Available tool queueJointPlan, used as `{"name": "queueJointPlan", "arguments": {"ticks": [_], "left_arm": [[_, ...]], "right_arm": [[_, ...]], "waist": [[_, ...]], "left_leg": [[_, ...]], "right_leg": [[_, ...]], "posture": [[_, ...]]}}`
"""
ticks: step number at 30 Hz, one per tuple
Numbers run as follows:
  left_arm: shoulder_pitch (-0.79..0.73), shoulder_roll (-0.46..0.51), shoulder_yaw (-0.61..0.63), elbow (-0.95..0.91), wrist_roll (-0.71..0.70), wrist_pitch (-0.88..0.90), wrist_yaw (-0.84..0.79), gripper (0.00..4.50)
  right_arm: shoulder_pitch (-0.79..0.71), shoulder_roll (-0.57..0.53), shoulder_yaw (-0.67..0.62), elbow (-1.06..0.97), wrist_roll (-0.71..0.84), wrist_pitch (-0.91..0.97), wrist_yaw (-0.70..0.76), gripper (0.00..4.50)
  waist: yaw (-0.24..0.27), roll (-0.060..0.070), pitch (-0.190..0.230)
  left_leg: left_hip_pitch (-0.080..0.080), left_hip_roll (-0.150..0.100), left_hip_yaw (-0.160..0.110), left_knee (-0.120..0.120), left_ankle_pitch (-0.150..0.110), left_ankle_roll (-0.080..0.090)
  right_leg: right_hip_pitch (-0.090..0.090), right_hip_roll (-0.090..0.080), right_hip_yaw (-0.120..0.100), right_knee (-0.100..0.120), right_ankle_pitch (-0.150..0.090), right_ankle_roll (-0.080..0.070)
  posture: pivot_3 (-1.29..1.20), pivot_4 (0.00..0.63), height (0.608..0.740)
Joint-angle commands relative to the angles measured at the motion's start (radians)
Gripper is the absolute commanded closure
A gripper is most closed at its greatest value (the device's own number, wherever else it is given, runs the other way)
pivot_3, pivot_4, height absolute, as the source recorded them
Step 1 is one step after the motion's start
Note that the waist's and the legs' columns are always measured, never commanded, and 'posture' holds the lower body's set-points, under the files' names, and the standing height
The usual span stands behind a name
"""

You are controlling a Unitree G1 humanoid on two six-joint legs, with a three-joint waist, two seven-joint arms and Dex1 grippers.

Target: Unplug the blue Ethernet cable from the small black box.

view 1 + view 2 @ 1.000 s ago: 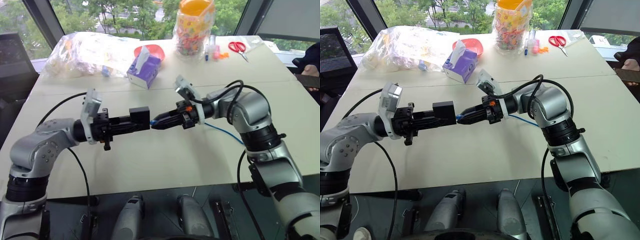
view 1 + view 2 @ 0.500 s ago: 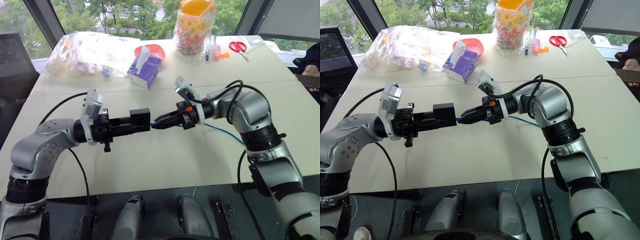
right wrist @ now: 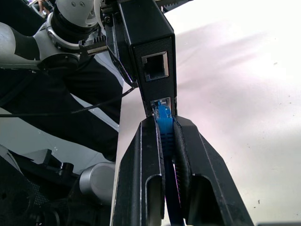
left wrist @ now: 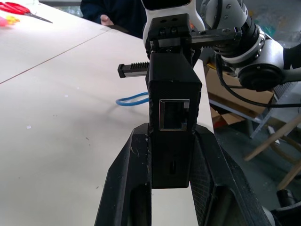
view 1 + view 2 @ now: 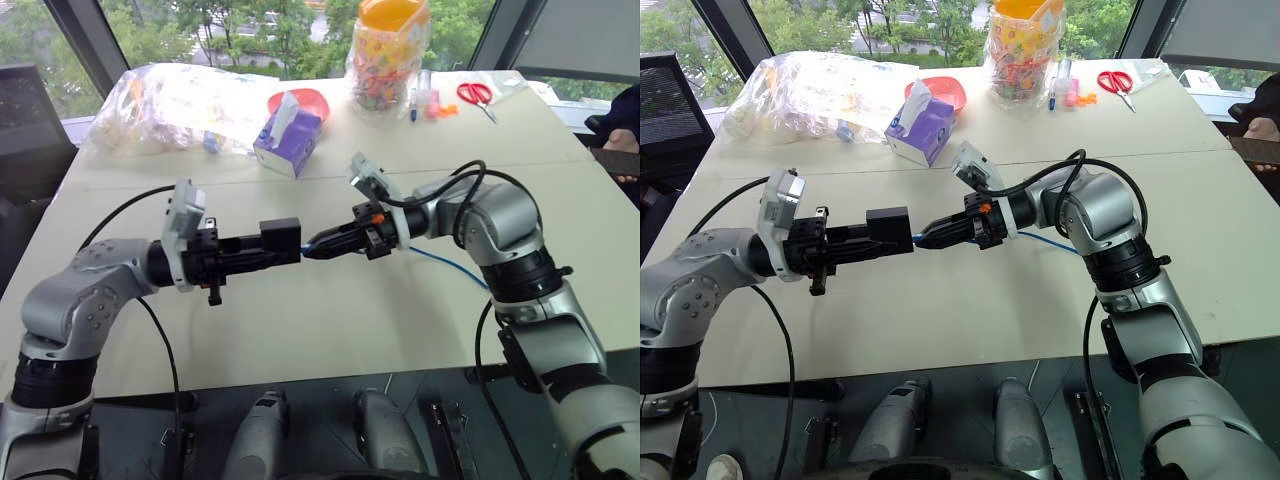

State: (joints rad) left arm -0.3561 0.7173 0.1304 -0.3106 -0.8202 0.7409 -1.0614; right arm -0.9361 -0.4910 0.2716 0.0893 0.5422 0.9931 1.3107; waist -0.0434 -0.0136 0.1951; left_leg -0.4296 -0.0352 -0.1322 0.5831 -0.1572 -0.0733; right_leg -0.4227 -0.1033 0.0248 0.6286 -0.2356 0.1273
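My right wrist view alone shows the thin bright-blue Ethernet cable (image 3: 164,129) plugged into the small matte black box (image 3: 149,56). At frame centre my arms meet level: my left gripper (image 4: 170,155) clamps the box, my right gripper (image 3: 164,141) pinches the cable.

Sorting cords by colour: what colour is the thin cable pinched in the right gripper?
Bright blue Ethernet cable, clearest in the right wrist view.

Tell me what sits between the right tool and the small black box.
Only the bright-blue Ethernet cable's plug end, pinched in the right tool and entering the matte black box, as the right wrist view shows.
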Motion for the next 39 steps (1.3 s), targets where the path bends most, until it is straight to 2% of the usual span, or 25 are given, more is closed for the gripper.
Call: {"name": "queueJointPlan", "arguments": {"ticks": [1, 9, 14, 19, 24, 25, 28, 32, 35, 39], "left_arm": [[-0.005, 0.024, 0.055, -0.031, -0.029, 0.011, 0.027, 4.01], [0.021, 0.054, 0.116, -0.037, -0.077, 0.029, 0.045, 4.01], [0.031, 0.06, 0.127, -0.051, -0.108, 0.038, 0.061, 4.01], [0.045, 0.063, 0.124, -0.07, -0.114, 0.041, 0.06, 4.01], [0.04, 0.055, 0.103, -0.041, -0.075, 0.017, 0.066, 4.01], [0.038, 0.045, 0.086, -0.032, -0.053, 0.004, 0.074, 4.01], [0.035, -0.016, 0.008, -0.004, 0.077, -0.108, 0.115, 4.01], [0.022, -0.121, -0.051, 0.056, 0.219, -0.241, 0.207, 4.01], [0.017, -0.193, -0.08, 0.111, 0.297, -0.33, 0.252, 4.01], [0.01, -0.257, -0.107, 0.178, 0.366, -0.419, 0.28, 4.01]], "right_arm": [[-0.018, -0.007, -0.033, 0.073, 0.03, 0.04, 0.011, 4.47], [-0.004, -0.073, -0.036, 0.245, 0.001, 0.009, 0.049, 4.47], [0.027, -0.129, 0.007, 0.23, -0.038, -0.059, 0.096, 4.47], [0.061, -0.159, 0.041, 0.145, -0.088, -0.135, 0.113, 4.47], [0.049, -0.107, -0.006, 0.246, -0.157, -0.269, 0.019, 4.47], [0.041, -0.081, -0.022, 0.296, -0.186, -0.323, -0.04, 4.47], [0.007, -0.004, -0.042, 0.486, -0.318, -0.527, -0.281, 4.47], [-0.043, 0.059, -0.089, 0.677, -0.399, -0.692, -0.484, 4.47], [-0.1, 0.1, -0.13, 0.813, -0.428, -0.767, -0.614, 4.47], [-0.16, 0.137, -0.163, 0.931, -0.449, -0.822, -0.679, 4.47]], "waist": [[0.0, 0.0, 0.0], [-0.001, 0.0, 0.0], [0.013, -0.001, 0.0], [-0.006, 0.0, 0.0], [0.0, 0.0, 0.0], [0.001, -0.001, 0.0], [0.001, -0.001, 0.0], [0.005, -0.001, 0.0], [0.002, -0.001, 0.0], [-0.002, -0.001, 0.0]], "left_leg": [[0.0, 0.0, 0.0, 0.0, 0.0, 0.0], [0.0, 0.0, 0.0, 0.0, 0.0, 0.0], [-0.001, 0.0, 0.0, 0.0, 0.0, 0.0], [-0.001, 0.0, 0.002, 0.0, 0.0, 0.0], [-0.001, 0.0, 0.002, -0.001, 0.0, 0.0], [-0.001, 0.0, 0.002, -0.001, 0.0, 0.0], [0.0, 0.0, 0.002, 0.0, 0.0, 0.0], [0.0, 0.0, 0.002, 0.0, 0.001, -0.001], [0.0, 0.0, 0.002, -0.001, 0.001, -0.001], [0.001, 0.0, 0.002, -0.001, 0.001, -0.001]], "right_leg": [[0.0, 0.0, 0.0, 0.0, 0.0, 0.0], [0.0, 0.0, 0.0, 0.0, 0.0, 0.0], [0.0, 0.0, 0.0, -0.001, 0.0, 0.0], [-0.001, 0.0, 0.0, 0.0, 0.0, 0.0], [-0.002, 0.0, 0.0, 0.0, 0.0, 0.0], [-0.002, 0.0, 0.0, 0.0, 0.0, 0.0], [0.0, 0.0, 0.001, 0.0, 0.0, 0.0], [0.0, 0.0, 0.001, 0.0, 0.0, 0.0], [0.0, 0.0, 0.001, 0.0, 0.001, 0.001], [-0.001, 0.0, 0.001, 0.001, 0.003, 0.004]], "posture": [[0.0, 0.15, 0.728], [0.0, 0.15, 0.728], [0.0, 0.15, 0.728], [0.0, 0.15, 0.728], [0.0, 0.15, 0.728], [0.0, 0.15, 0.728], [0.0, 0.15, 0.728], [0.0, 0.15, 0.728], [0.0, 0.15, 0.728], [0.0, 0.15, 0.728]]}}
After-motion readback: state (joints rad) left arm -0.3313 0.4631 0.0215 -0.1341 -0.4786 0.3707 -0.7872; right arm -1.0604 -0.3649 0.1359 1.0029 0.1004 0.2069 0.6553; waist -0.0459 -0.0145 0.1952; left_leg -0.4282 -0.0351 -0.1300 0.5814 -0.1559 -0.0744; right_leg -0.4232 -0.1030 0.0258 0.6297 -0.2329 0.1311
